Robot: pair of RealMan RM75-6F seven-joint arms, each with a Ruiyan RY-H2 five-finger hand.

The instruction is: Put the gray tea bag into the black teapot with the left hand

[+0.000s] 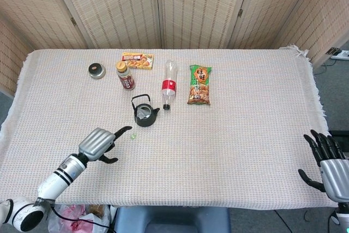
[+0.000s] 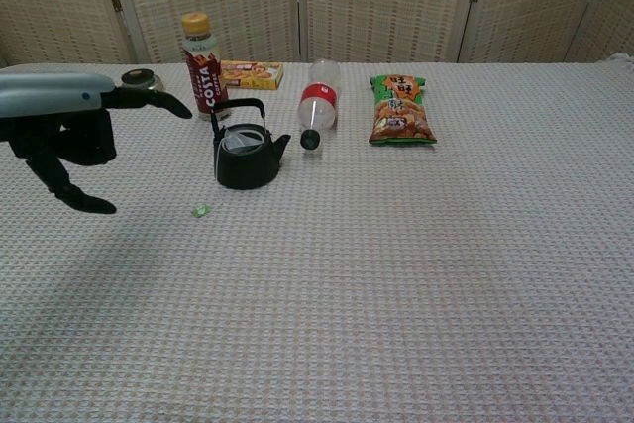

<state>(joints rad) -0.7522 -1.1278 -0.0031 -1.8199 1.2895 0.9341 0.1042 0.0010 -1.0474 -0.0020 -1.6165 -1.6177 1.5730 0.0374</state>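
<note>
The left hand is near the front edge, fingers apart, holding nothing. The right hand is spread and empty too. I think the left hand should just pull away gently, because the gray tea bag already sits inside the black teapot farther back. A small green tag lies just in front of it. The table has a woven cloth, and folding screens stand at the far back.

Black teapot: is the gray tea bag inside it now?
Yes, apparently. A gray bag lies in the open mouth of the black teapot, and the left robot hand holds nothing.
</note>
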